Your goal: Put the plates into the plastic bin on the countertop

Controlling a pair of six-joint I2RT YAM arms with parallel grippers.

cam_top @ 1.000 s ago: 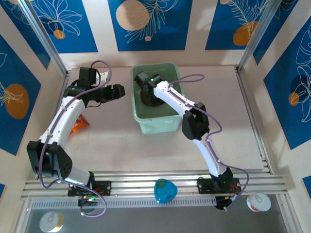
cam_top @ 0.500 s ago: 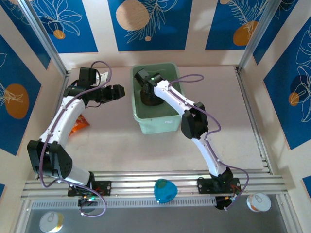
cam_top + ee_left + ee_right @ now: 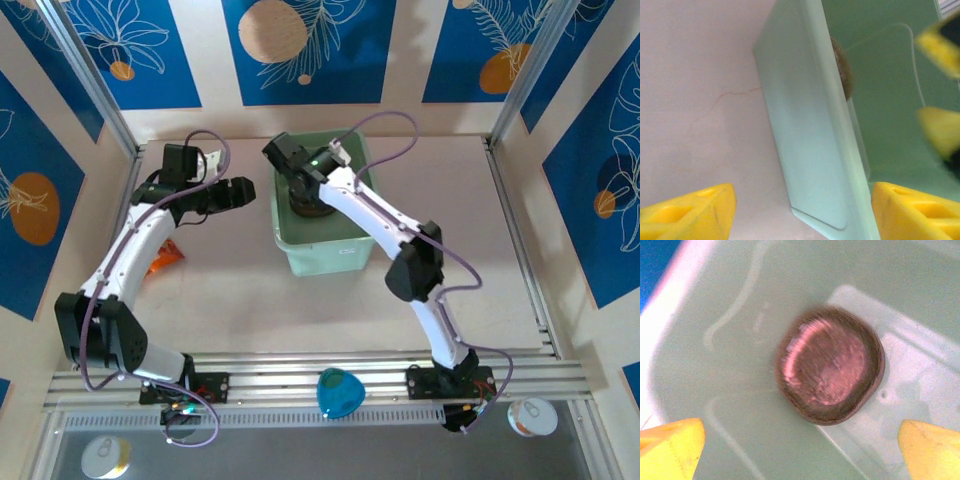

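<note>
At the near edge of the worktop [image 3: 250, 290], a teal object [image 3: 339, 392] sits on the metal rails [image 3: 300, 372] between the two arm bases. Further in, close to the left edge, an orange packet [image 3: 165, 258] lies flat beside the left arm.

Past the middle stands the plastic bin [image 3: 330, 255]. It is pale green and sits closer to the far edge than to the near one. The left gripper [image 3: 803, 192] hangs just outside the bin's left wall, with its yellow fingers spread wide and nothing between them. The right gripper [image 3: 801, 426] is over the inside of the bin, and its fingers are also parted and empty.

Beneath the right gripper, the plates [image 3: 830, 372] lie on the bin floor as a dark, brownish-pink pile with rounded corners, apart from both fingertips. The wrist picture is smeared, so I cannot tell how many are in the pile. From the left wrist, the edge of one plate shows inside the bin, past the rim.
</note>
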